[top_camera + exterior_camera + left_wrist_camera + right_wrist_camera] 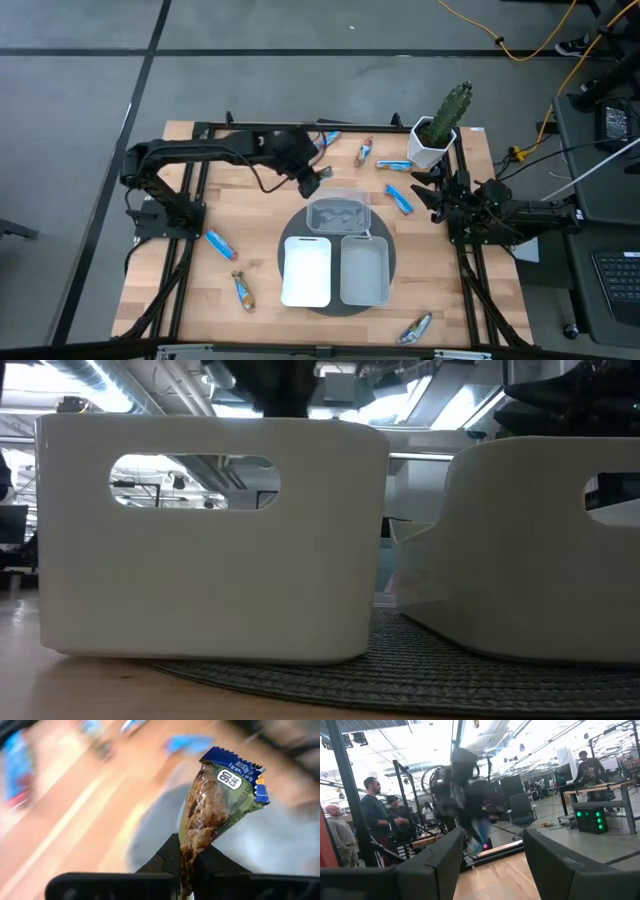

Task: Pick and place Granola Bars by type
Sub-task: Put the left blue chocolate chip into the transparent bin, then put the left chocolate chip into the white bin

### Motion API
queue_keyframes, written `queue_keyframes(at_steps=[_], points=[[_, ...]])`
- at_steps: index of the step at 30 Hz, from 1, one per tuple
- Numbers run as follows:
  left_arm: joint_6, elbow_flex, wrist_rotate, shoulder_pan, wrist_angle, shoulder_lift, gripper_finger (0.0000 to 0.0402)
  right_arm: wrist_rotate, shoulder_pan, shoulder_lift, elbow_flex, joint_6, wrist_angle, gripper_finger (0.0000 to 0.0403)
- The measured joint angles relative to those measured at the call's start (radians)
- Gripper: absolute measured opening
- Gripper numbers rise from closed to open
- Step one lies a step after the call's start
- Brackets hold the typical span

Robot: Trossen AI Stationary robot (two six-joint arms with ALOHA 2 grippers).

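Wooden surface (260, 270) carries a round dark mat (392, 262) with three bins: a clear bin (338, 215) at the back, a white bin (307, 271) front-left, a grey bin (365, 271) front-right. A potted cactus (440, 125) stands at the far right corner.

Left arm reaches across the back of the surface; left claw (312, 178) hangs just beside the clear bin's back-left corner, closed on one granola bar (212, 805). Right arm is parked at the right edge, right claw (440, 190) with fingers apart and nothing between them.

Step in hand, as judged: carry phase, bar lifted and on its way to a bin. Next move calls for centring the claw over the bin matching this type, lowering, then releasing. Which bin is correct cannot be told from here.

Held bar: pinched at one end, standing up from the fingers, clear wrapper showing brown granola, blue serrated top edge with an orange patch.

Loose bars (400, 198) lie scattered around the mat, several near the back edge, others front-left and front-right.
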Motion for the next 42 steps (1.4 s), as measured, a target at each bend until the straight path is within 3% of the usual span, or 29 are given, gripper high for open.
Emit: queue_keyframes(at_steps=[3,10,13,19,23,30,35,42], points=[[0.025,0.003,-0.028,-0.020,0.006,0.073,0.0011,0.001,0.000,0.002,0.000,-0.002,-0.023,0.0210],[0.025,0.003,0.035,-0.061,0.098,0.219,0.0012,0.000,0.000,0.003,0.000,0.003,-0.044,0.0210],[0.018,0.007,0.080,-0.070,0.139,0.253,0.0012,0.000,0.000,0.003,0.000,0.005,-0.047,0.0210],[0.070,0.026,0.075,-0.082,0.147,0.263,0.0019,0.000,0.000,0.003,0.000,0.030,-0.058,0.0210],[0.098,0.026,0.082,-0.082,0.141,0.260,0.0054,0.000,0.000,0.003,0.000,0.030,-0.079,0.0210],[0.113,0.031,0.159,-0.082,0.130,0.244,0.0160,-0.001,0.000,0.003,0.000,0.030,-0.090,0.0210],[0.140,0.105,0.183,-0.094,-0.021,0.200,0.0208,-0.003,0.000,0.003,0.000,0.030,-0.099,0.0210],[0.250,0.192,0.122,-0.201,-0.313,0.099,0.0199,-0.003,0.000,0.003,0.000,0.027,-0.115,0.0210]])
